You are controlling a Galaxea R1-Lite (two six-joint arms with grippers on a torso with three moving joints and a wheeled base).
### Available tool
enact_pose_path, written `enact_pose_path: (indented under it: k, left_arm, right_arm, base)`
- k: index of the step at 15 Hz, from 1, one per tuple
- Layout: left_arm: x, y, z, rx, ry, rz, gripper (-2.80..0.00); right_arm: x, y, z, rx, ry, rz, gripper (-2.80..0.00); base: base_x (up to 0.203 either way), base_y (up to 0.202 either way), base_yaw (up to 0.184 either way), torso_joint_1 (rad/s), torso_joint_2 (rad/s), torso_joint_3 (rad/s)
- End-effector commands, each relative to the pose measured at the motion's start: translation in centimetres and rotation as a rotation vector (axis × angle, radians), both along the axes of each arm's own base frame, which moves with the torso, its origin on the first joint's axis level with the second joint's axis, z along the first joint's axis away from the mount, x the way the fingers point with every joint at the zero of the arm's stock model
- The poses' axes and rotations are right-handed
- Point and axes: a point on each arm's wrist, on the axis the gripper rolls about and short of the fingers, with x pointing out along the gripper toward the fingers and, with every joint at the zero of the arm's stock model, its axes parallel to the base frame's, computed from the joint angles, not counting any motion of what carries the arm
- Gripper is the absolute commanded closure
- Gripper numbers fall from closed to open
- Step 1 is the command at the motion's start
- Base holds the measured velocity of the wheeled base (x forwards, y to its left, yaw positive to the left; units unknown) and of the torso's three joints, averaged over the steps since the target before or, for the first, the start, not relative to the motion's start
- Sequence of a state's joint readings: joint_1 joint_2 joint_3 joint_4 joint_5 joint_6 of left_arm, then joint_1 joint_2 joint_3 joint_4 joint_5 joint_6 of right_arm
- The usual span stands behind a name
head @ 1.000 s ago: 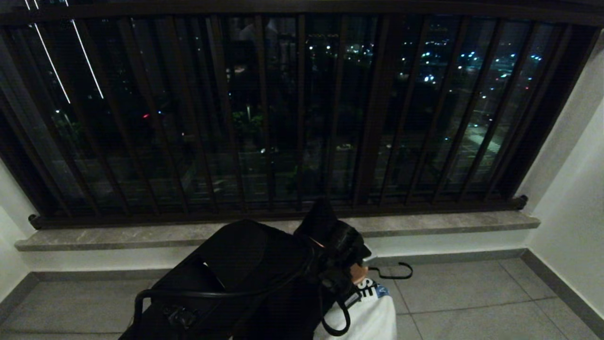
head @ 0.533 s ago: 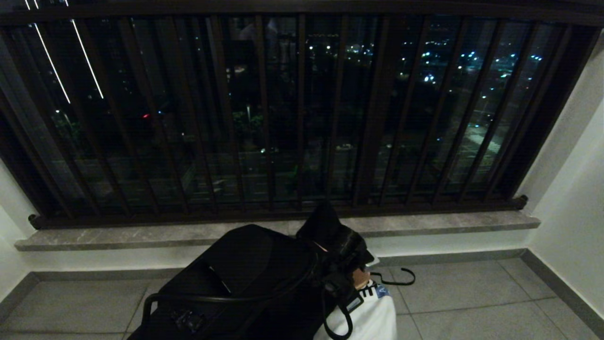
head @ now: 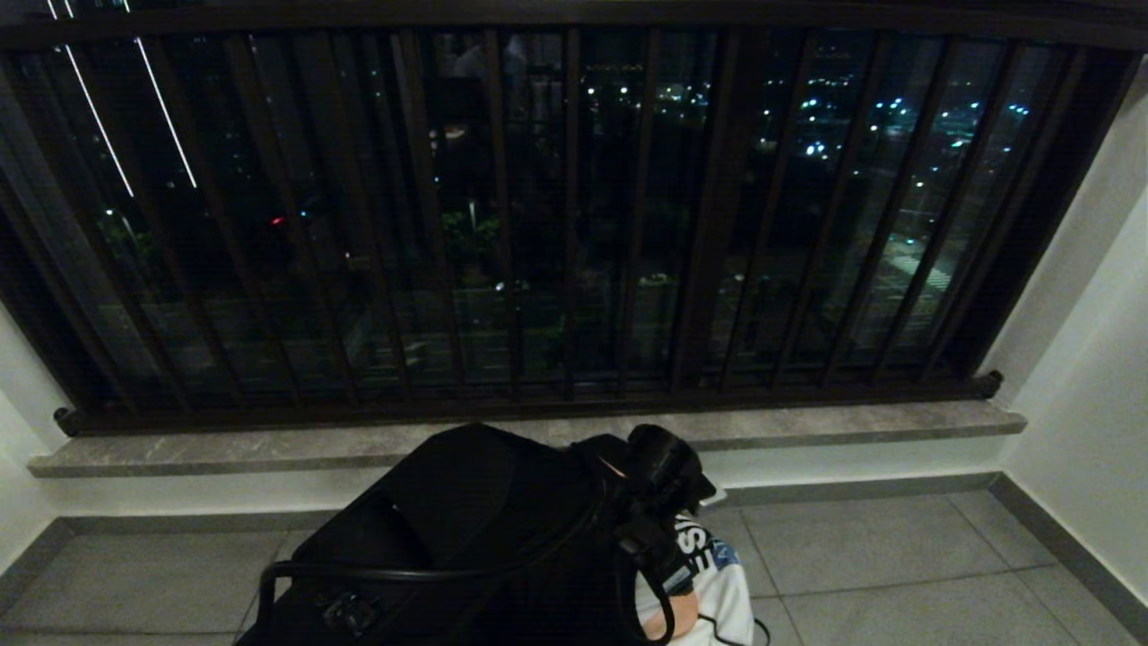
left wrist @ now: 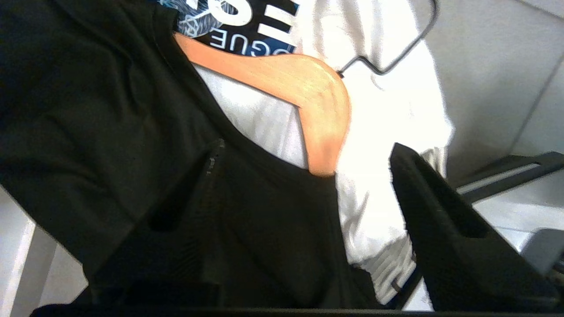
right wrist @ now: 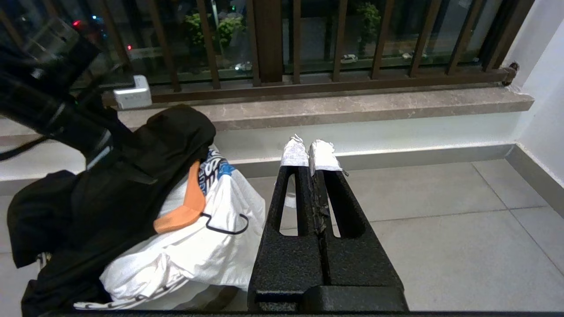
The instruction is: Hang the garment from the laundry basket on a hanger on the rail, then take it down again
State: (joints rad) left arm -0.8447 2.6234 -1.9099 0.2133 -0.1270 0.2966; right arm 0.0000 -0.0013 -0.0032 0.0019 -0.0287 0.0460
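Garment (right wrist: 194, 255) was black, on top of a white one w/ a dark blue print & white lettering. Hanger (right wrist: 183, 207) was orange wood w/ a thin black wire hook. Window bars (head: 574, 215) were dark brown, floor tiles (head: 879, 547) grey.

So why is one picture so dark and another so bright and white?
Head view: dim, mostly night window bars, so the left gripper is nearly a black shape. Left wrist view: close up, the white garment glares. Right wrist view: evenly lit, with the wooden hanger clear.
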Motion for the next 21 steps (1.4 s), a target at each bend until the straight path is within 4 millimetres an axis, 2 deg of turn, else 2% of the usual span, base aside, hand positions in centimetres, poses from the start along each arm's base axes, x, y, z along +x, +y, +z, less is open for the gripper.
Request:
enact_pose_path:
  k: [1,5,8,9,10,15,18,21]
  left_arm:
    - [-0.4,0.5,2.4,-0.023,-0.017,0.002,-2.8]
    - [-1.9,1.9,5.6,-0.043,-0.01,0.017,-2.8]
    - [-3.7,3.2,7.0,-0.03,0.009,0.011,-2.8]
    - [-4.3,3.9,7.6,-0.027,0.015,0.013,-0.53]
    - [-4.9,4.5,8.1,-0.025,0.022,0.017,0.0]
    - [-7.8,8.6,10.9,-0.025,0.061,0.076,0.0]
    - [-8.8,13.2,12.8,-0.041,0.045,0.147,0.0]
    - [-9.3,19.6,14.2,-0.062,-0.02,0.295,0.0]
  right_arm:
    - [0.0,0.0,0.0,0.0,0.001,0.0,0.0]
    - [0.0,0.0,0.0,0.0,0.003,0.0,0.0]
    - [0.0,0.0,0.0,0.0,0.001,0.0,0.0]
    - [0.0,0.0,0.0,0.0,0.001,0.0,0.0]
    - [0.0,0.0,0.0,0.0,0.001,0.0,0.0]
    - [0.0,0.0,0.0,0.0,0.001,0.0,0.0]
    - [0.0,0.0,0.0,0.0,0.001,0.0,0.0]
    - [0.0,0.0,0.0,0.0,0.001,0.0,0.0]
  base:
    - [0.0,0.0,0.0,0.0,0.0,0.0]
    - [0.0,0.0,0.0,0.0,0.0,0.0]
    - [0.0,0.0,0.0,0.0,0.0,0.0]
    - [0.0,0.0,0.0,0.0,0.0,0.0]
    - [0.0,0.0,0.0,0.0,0.0,0.0]
    - [0.0,0.0,0.0,0.0,0.0,0.0]
    - [0.0,0.0,0.0,0.0,0.0,0.0]
    - [0.0,0.0,0.0,0.0,0.0,0.0]
